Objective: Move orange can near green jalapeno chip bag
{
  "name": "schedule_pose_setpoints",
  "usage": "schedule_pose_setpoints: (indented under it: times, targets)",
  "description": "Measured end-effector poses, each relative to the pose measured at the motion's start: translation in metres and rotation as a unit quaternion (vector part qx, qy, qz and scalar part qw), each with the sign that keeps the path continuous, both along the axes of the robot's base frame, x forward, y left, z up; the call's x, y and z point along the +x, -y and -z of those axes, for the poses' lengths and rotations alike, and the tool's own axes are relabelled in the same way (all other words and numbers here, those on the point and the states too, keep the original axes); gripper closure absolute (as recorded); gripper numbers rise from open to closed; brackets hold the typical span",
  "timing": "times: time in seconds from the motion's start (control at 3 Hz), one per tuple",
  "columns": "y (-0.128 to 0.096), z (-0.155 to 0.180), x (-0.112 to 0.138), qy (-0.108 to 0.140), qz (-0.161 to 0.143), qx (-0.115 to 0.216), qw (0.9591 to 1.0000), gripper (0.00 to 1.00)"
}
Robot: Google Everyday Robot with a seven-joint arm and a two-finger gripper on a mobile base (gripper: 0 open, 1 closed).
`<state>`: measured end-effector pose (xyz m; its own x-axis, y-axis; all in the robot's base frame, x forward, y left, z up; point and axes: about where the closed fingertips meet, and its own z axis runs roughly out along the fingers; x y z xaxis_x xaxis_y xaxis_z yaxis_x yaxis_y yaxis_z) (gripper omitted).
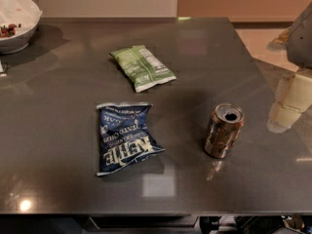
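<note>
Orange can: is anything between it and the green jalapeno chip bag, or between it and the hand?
Nothing visible. The hand is right of the orange can; the green jalapeno chip bag lies back-left, the blue chip bag sits left of that line.

Dim, warm overhead light. Glossy table (58,130) shows glare spots near its front edge and a broad soft shadow beside the orange can (224,130). Gripper (282,117) at the right edge is lit pale.

On the bench (58,106) the can (224,130) is stood at the right, well apart from the small chip bag (143,67) behind it (and leftward). The large chip bag (126,138) is laid before the small one. A bowl (17,26) is set far left; the pincer (285,108) is found right of the can.
</note>
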<state>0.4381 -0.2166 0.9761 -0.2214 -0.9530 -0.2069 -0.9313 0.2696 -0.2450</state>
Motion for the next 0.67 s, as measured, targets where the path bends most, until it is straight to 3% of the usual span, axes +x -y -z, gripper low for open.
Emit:
schedule_pose_setpoints:
  times: [0.33, 0.67]
  targets:
    - [-0.001, -0.0005, 0.0002, -0.001, -0.001, 0.004, 1.0, 0.0]
    - [-0.0038, 0.0048, -0.001, -0.003, -0.013, 0.029, 0.9995, 0.0]
